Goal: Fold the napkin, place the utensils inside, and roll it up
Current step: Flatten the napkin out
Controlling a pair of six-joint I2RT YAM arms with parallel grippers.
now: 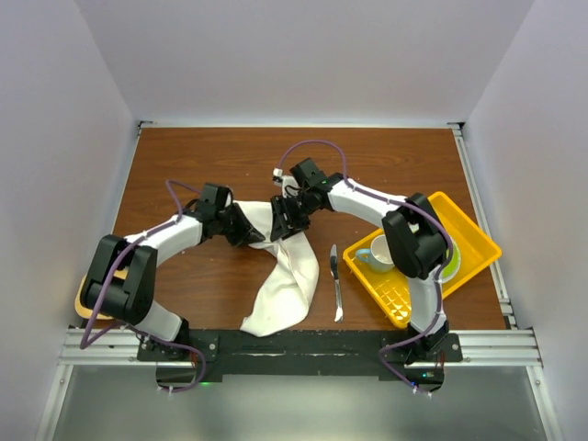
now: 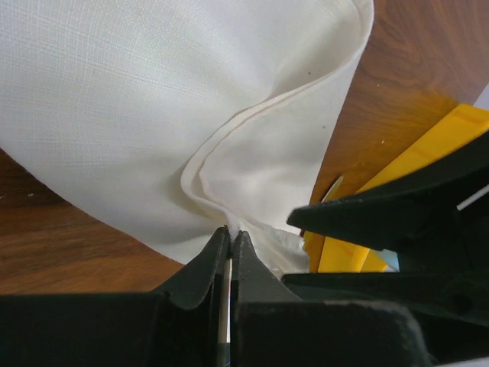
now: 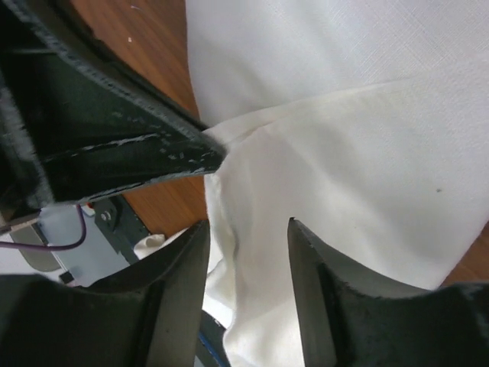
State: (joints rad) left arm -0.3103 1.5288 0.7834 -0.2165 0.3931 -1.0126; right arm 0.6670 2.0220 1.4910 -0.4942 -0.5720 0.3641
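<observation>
– Where the left gripper point(image 2: 230, 233) comes to its tips, what is shown?
– Jaws together, clamped on a hemmed edge of the white napkin point(image 1: 285, 280). The doubled hem rises straight out of the pinch.

– And the right gripper point(image 3: 248, 223)?
– Jaws apart. Cloth shows across the gap between them, but neither finger presses on it, so it holds nothing. The two grippers stand just beside each other, tip to tip, over the middle of the wooden table point(image 1: 211, 165).

– How does the napkin lie beyond the grip?
– Raised at its far end by the left gripper, it trails toward the near edge as a bunched, twisted strip, not spread out. The table knife point(image 1: 336, 280) lies just beside it on the wood, between the cloth and the yellow tray point(image 1: 480, 241). The tray carries a cup point(image 1: 375, 254).

– Which step is in hand?
– By judgement, the first: arranging the napkin for its fold. No fold is made, and the knife is untouched.

– What does the next move call for?
– Probably a second hold. The right jaws should close on the hem a little way from the left pinch, so the two arms can draw apart, pull the edge taut and lay the cloth flat, clear of the knife.
</observation>
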